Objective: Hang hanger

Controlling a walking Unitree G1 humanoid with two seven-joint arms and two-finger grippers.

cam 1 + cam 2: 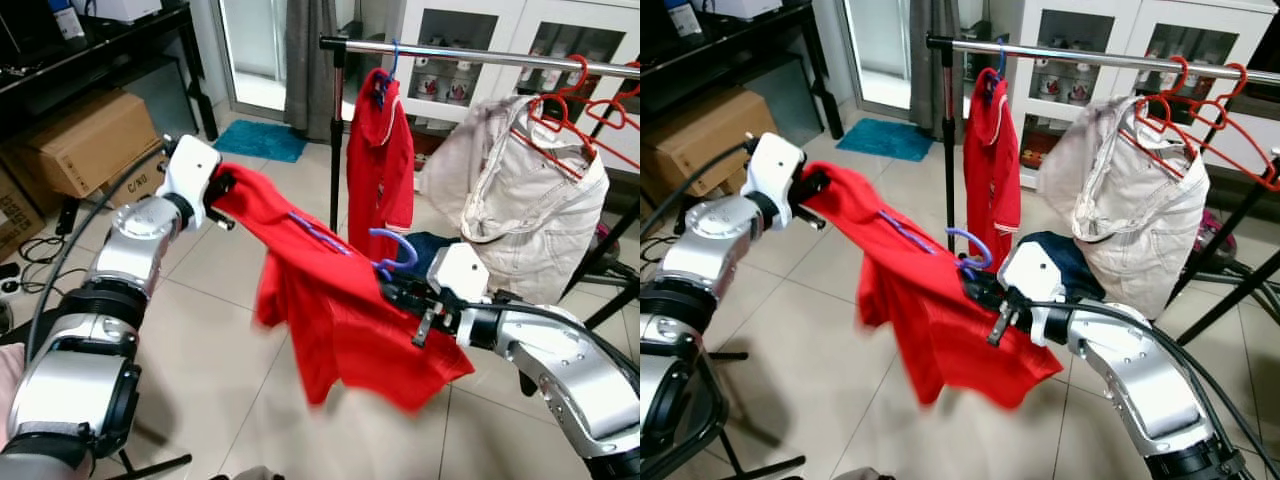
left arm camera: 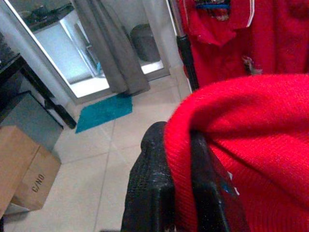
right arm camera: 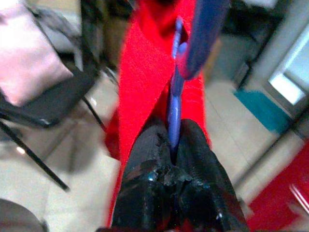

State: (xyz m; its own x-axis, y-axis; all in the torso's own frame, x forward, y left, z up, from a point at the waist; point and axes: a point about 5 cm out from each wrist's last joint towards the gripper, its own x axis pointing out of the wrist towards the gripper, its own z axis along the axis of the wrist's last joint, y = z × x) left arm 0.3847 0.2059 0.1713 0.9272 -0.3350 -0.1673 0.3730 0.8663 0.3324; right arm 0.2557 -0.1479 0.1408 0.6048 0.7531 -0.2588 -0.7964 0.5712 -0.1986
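Note:
A red shirt hangs stretched between my two arms, low in front of the clothes rail. A purple hanger sits inside it, its hook poking out near my right gripper. That gripper is shut on the purple hanger along with the red cloth. My left gripper is shut on the shirt's far shoulder, holding it up at the left. The rail stands behind and above the shirt.
On the rail hang a second red shirt on a blue hanger, a white jacket and empty red hangers. Cardboard boxes stand at the left, a teal mat lies behind, and a black chair stands nearby.

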